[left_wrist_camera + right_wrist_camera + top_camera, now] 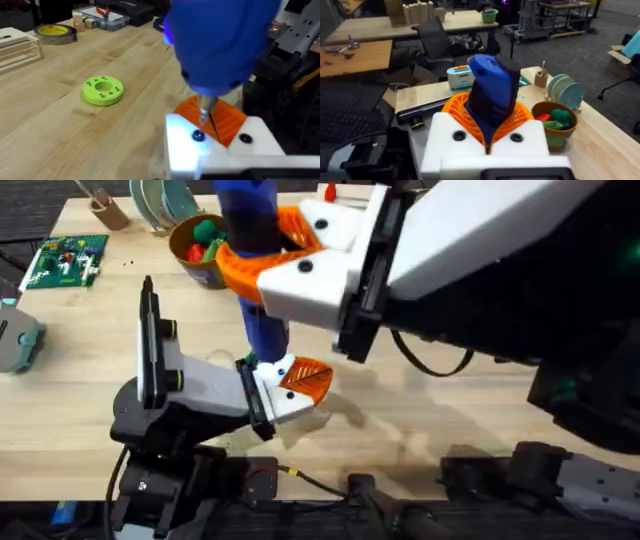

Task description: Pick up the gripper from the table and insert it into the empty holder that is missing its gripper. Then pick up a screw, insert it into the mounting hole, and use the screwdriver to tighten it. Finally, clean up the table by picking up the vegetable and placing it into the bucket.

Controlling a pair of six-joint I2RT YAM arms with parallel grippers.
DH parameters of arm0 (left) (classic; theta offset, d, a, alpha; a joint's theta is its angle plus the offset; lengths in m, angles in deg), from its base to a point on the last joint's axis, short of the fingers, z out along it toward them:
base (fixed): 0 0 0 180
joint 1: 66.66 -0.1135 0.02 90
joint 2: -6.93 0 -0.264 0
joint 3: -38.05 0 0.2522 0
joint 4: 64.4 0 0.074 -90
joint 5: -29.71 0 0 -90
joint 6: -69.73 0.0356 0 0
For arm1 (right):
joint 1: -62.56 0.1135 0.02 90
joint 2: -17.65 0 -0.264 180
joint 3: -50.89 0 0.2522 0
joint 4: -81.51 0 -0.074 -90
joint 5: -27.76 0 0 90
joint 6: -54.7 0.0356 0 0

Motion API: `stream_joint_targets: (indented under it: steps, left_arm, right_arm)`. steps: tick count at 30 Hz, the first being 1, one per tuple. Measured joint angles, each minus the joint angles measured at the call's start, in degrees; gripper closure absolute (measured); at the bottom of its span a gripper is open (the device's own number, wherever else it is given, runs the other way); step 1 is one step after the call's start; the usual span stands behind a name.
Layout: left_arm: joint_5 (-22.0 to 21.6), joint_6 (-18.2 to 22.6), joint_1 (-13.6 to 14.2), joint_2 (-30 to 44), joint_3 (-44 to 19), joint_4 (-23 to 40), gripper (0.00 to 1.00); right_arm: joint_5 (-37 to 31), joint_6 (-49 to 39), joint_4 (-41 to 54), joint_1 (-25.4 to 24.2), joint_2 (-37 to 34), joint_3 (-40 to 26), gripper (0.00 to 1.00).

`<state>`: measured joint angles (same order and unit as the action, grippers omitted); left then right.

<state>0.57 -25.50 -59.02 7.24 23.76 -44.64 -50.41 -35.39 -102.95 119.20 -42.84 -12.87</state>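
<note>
Screw-tightening under way, cleanup still ahead.
Right gripper (275,250) clamps the screwdriver (255,250), tip on the holder (200,145); left gripper is closed; bucket (195,250) waits.

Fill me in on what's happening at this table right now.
The right end effector holds the blue screwdriver upright, its metal tip pointed down at the left end effector, beside a screw in its white finger base. An orange ribbed pad already sits there. The bucket holds toy vegetables, and a green disc lies on the table.
</note>
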Motion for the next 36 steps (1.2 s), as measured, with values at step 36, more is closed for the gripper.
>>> stream_joint_targets:
  steps: [36]
  left_arm:
    - [0.01, -0.03, 0.0, 0.0, 0.0, 0.01, 0.984]
  right_arm:
    - [-0.05, -2.96, 3.3, 0.94, -1.25, -0.14, 0.993]
